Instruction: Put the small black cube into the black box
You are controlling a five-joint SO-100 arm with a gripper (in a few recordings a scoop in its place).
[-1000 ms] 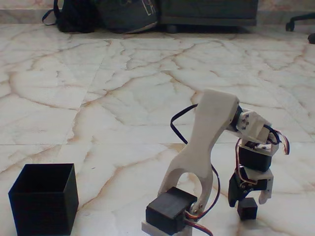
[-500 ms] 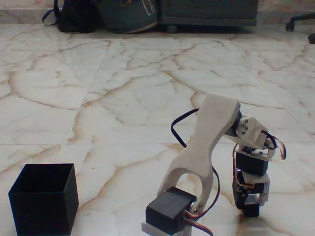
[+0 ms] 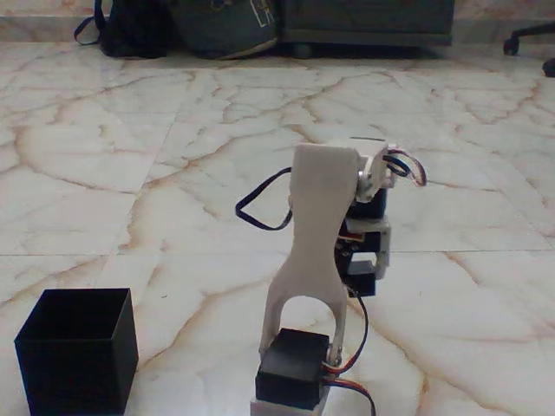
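Fixed view: bright, even, diffuse light over the marble floor (image 3: 173, 173), with pale washed-out sheen toward the right and faint soft shadows only. Picture soft and low-resolution throughout (compression grain, edges smeared), the arm (image 3: 316, 234) slightly blurred. The black box (image 3: 76, 351) reads as near-solid dark, inner detail lost; far background dim.

- No readable text, label, brand, number or sign appears anywhere in the fixed view.
- A dark bag (image 3: 227, 26) at the top edge carries a pale printed mark, too blurred and cut off to read.
- The black box (image 3: 76, 351) has plain matte walls with no lettering.
- The arm's pale link (image 3: 314, 225) and its black servo block (image 3: 293, 368) carry no legible markings.
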